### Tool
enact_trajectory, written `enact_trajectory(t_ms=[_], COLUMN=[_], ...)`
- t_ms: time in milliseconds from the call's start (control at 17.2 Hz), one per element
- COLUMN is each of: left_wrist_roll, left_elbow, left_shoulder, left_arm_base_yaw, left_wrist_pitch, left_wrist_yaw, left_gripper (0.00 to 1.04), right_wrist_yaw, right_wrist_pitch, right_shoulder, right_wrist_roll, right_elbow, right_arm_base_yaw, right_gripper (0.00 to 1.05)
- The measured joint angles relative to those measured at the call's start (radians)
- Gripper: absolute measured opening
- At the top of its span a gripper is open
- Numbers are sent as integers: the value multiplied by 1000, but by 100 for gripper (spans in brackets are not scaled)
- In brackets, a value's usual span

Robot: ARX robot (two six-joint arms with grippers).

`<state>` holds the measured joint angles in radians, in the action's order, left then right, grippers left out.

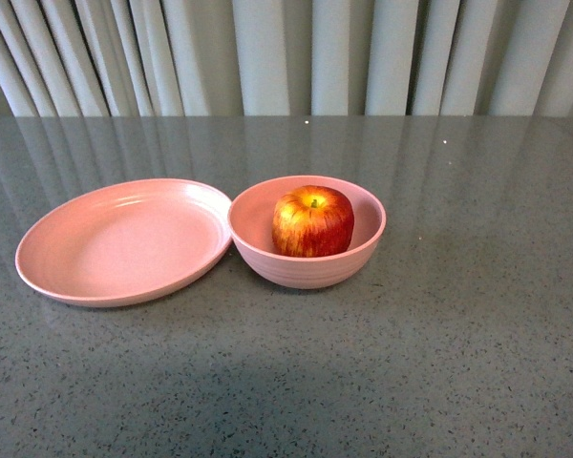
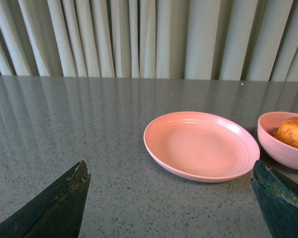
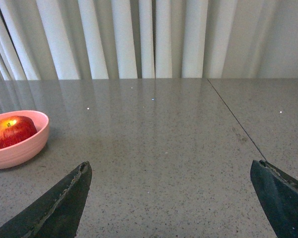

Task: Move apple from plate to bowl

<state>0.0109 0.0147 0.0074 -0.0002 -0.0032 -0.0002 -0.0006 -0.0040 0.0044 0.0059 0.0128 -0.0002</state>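
The red apple [image 1: 312,221] with yellow streaks sits upright inside the deep pink bowl [image 1: 306,269] near the table's middle. The shallow pink plate [image 1: 124,243] lies empty just left of the bowl, its rim touching the bowl's side. Neither arm shows in the front view. My left gripper [image 2: 170,171] is open over bare table, short of the plate [image 2: 201,145], with the bowl [image 2: 283,148] and apple [image 2: 293,133] off to one side. My right gripper [image 3: 171,171] is open over bare table, well away from the bowl [image 3: 20,148] and apple [image 3: 10,131].
A grey speckled table [image 1: 458,363] carries everything, with a pleated white curtain [image 1: 286,57] behind its far edge. A thin seam [image 3: 236,121] runs across the tabletop in the right wrist view.
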Motion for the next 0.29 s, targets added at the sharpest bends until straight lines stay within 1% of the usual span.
enact_trajectory(t_ms=[291], left_wrist_roll=[0], left_elbow=[0], left_shoulder=[0], left_arm_base_yaw=[0], left_wrist_pitch=[0], left_wrist_yaw=[0], left_gripper=[98], right_wrist_yaw=[0], right_wrist_pitch=[0], right_shoulder=[0], right_wrist_roll=[0], right_elbow=[0], right_arm_base_yaw=[0], right_gripper=[98])
